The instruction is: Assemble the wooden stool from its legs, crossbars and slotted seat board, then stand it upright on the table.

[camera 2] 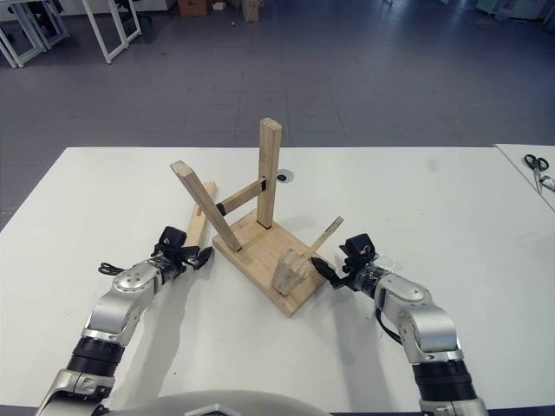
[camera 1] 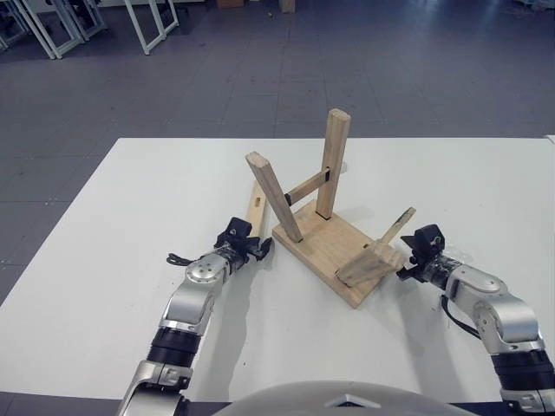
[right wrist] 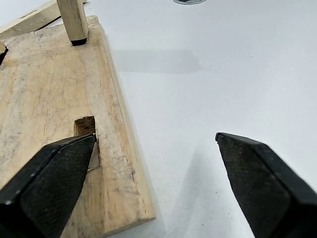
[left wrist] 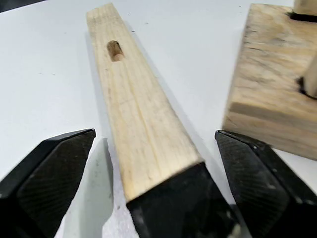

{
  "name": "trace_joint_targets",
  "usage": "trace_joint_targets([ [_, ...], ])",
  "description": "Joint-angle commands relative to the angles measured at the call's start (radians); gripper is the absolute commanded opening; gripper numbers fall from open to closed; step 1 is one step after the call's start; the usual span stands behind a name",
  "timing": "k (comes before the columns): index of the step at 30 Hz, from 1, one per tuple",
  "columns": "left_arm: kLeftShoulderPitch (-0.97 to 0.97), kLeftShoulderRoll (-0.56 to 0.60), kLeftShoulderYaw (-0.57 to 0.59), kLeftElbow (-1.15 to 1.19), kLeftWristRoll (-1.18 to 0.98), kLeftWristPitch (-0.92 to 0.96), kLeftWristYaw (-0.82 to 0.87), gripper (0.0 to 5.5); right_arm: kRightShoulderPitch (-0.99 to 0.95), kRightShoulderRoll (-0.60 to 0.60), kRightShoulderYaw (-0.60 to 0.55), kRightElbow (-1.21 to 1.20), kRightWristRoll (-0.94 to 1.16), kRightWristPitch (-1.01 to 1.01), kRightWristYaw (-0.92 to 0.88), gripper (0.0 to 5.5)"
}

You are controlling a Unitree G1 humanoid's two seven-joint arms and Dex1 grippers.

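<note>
Left pincer (left wrist: pixel 154 133) gapes astride loose leg (left wrist: pixel 131 99) — seat board (left wrist: pixel 267 79) just beside.

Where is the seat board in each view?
Left eye view: seat board mid-table.
Right eye view: seat board mid-table.
Left wrist view: its thick edge, beside the loose leg.
Right wrist view: its slotted corner, by the right gripper.
Shared landmark: the upright leg standing in it.

Nothing legible anywhere: no lettering, label, number or sign on the pale rectangular wooden seat board (camera 1: pixel 334 251), on the square-section wooden legs (camera 1: pixel 332 165) standing in it, or on the flat white table (camera 1: pixel 130 217).
</note>
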Motion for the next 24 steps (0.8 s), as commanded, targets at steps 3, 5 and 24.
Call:
trace_joint_targets([
  [3,0.068,-0.035,-0.007,0.023,0.015,0.046,0.013,3.53,0.008,0.089,-0.086,-0.197,0.192,0.228,-0.051,4.45],
  [5,0.093,-0.042,-0.008,0.009,0.009,0.053,0.007,3.24,-0.044,0.109,-0.174,-0.232,0.304,0.309,-0.072,4.45],
  [24,0.184,-0.034,0.298,-0.201,-0.065,0.122,0.113,2.04,0.046,-0.079,0.134,0.018,-0.152,-0.084,0.113,4.45],
])
